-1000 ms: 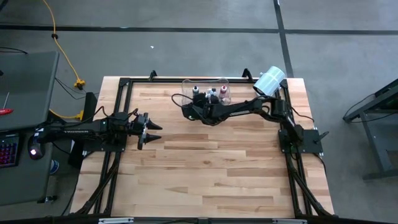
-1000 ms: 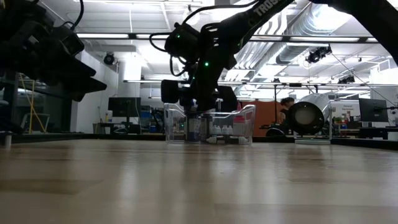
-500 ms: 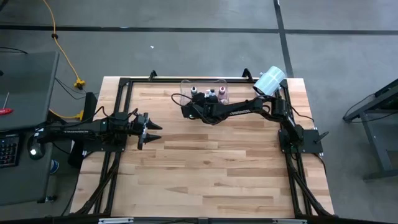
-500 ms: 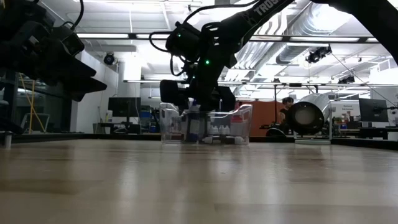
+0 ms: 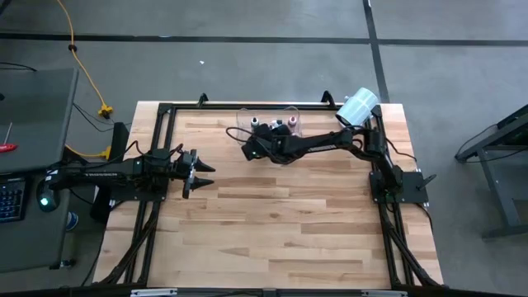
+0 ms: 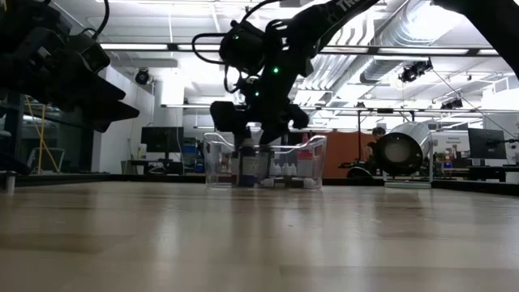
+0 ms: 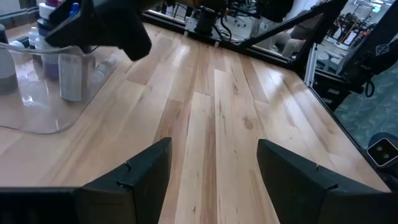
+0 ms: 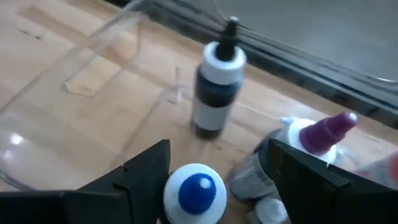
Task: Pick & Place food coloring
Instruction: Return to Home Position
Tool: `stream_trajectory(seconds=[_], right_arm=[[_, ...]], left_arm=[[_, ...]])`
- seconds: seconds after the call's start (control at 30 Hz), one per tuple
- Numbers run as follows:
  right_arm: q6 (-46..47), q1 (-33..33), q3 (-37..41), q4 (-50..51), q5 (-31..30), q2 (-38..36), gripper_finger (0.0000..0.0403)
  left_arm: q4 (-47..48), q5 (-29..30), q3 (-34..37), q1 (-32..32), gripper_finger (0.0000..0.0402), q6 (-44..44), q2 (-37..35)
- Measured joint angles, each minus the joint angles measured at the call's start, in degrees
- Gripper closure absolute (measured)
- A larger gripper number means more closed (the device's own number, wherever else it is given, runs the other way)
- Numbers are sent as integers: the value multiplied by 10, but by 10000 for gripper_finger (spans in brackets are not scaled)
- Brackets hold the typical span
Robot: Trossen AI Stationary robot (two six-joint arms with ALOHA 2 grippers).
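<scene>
The clear bin [image 5: 244, 112] stands at the table's far middle and holds the food coloring bottles [image 5: 276, 125]. In the right wrist view, a white bottle with a black tip [image 8: 216, 87] stands upright on the bin floor. A purple-capped bottle [image 8: 320, 134] stands beside it. A bottle with a blue-centred white cap [image 8: 194, 190] stands between my right gripper's open fingers close to the left one, with a gap on the right. My right gripper [image 8: 214, 155] hovers over the bin's near left part [image 6: 259, 122]. My left gripper [image 5: 206, 171] waits open at the table's left.
A large white paper roll [image 5: 359, 107] lies at the far right corner, beside the right arm's base. A black frame [image 5: 165, 111] runs along the table's edges. Bare wood lies between the bin and the near edge.
My right gripper has stayed at about the same height, with a bottle standing between its open fingers. The bin has slid a little toward the table's left.
</scene>
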State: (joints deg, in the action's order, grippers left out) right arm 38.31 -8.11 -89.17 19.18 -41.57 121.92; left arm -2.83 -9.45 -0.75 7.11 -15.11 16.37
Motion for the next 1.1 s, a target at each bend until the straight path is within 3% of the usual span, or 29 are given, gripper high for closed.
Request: stream_trajectory(seconds=[0.17, 0.53, 0.87, 1.1], right_arm=[[15, -1, 1, 26, -18, -14, 144], [11, 7, 1, 16, 15, -35, 144], [-32, 23, 1, 12, 0, -101, 143], [-94, 55, 1, 11, 80, -182, 146]], left_arm=[[0, 0, 0, 0, 167, 0, 0], [0, 0, 0, 0, 167, 0, 0], [0, -2, 0, 0, 167, 0, 0], [0, -2, 0, 0, 167, 0, 0]])
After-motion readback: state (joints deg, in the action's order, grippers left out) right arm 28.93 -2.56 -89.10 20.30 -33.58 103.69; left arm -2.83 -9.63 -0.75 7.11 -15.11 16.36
